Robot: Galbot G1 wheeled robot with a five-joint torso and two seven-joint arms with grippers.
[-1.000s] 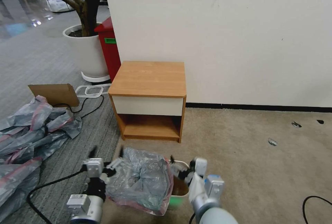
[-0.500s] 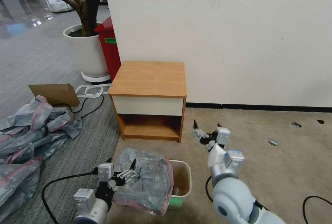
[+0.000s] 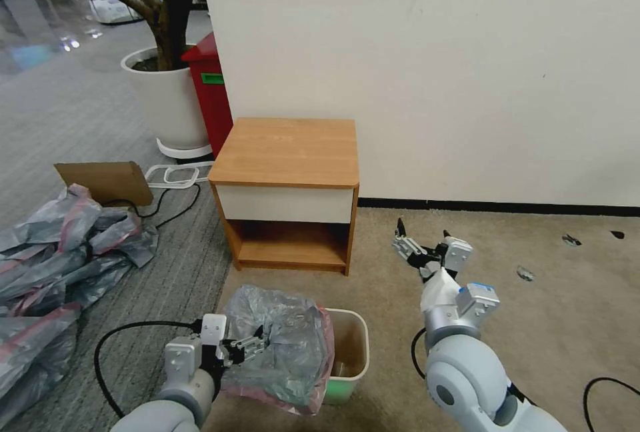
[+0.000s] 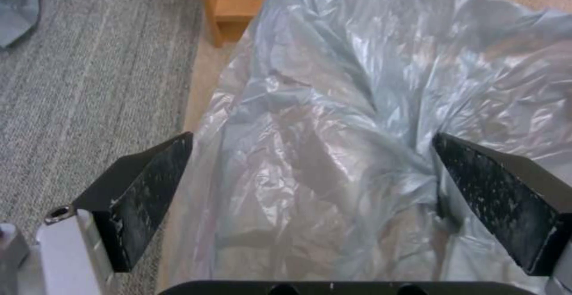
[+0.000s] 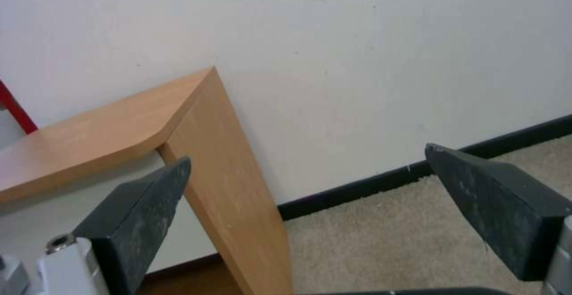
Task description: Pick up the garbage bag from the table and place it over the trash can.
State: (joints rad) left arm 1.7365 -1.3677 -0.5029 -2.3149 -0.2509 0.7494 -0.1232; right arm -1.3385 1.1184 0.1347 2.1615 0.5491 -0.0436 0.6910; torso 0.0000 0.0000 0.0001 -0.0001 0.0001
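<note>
- Wall behind; carpet floor in front; heap of spare bags on the floor at the robot's left.
- Table: against the wall, its surface bare. The bag is off it.
- Bin: stands on the floor in front of the table. The right part of its mouth is uncovered, with the inside showing.
- Bag: draped over the left part of the bin, crumpled, pink edge hanging down the near side. Long axis cannot be told from the crumple; it runs roughly from the table side toward the robot, with a hollow facing up.
- Left gripper: at the bag's left side. In the left wrist view the gripper is spread wide, plastic between the jaws, nothing pinched.
- Right gripper: raised over the carpet, right of the table and well apart from the bin, spread wide and empty.
- Step judged: placing, near its end; bag sits on the bin but only partly covers it.
- Next move calls for pulling the rim across the uncovered right edge. Thin film may slip.
</note>
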